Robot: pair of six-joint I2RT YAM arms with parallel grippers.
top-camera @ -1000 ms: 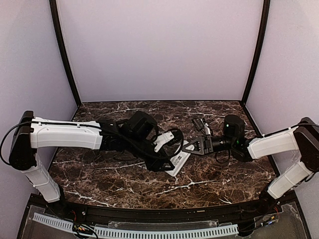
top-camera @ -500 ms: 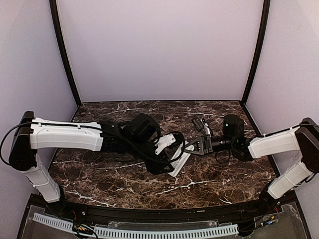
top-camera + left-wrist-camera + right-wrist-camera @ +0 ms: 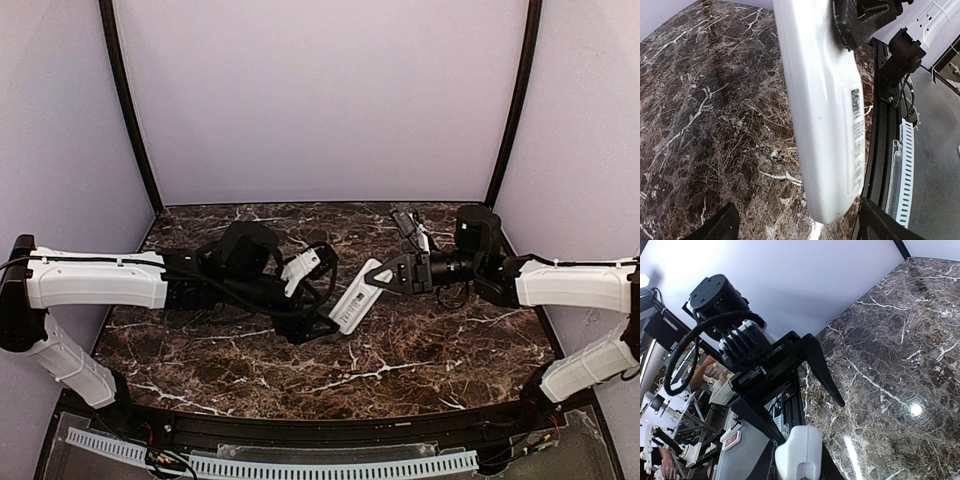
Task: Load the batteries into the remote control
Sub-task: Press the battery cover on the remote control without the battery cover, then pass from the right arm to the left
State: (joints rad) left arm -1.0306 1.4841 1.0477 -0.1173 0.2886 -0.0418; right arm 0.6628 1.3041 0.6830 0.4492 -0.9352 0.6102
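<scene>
A slim white remote control [image 3: 357, 297] hangs tilted over the middle of a dark marble table [image 3: 430, 350] and appears to be lifted clear of the surface. The right gripper [image 3: 384, 282] has its jaws pressed together on the remote's upper end, probably to hold it steady in the air so the other arm can work on it. The left wrist view shows the remote's smooth side and a small printed label [image 3: 856, 140], with no open battery recess visible from there. The left gripper [image 3: 325, 315] sits at the remote's lower end with its jaws spread wide on either side, touching nothing, so the right arm alone carries the weight. No batteries can be made out in any view, so loading looks not yet begun.
</scene>
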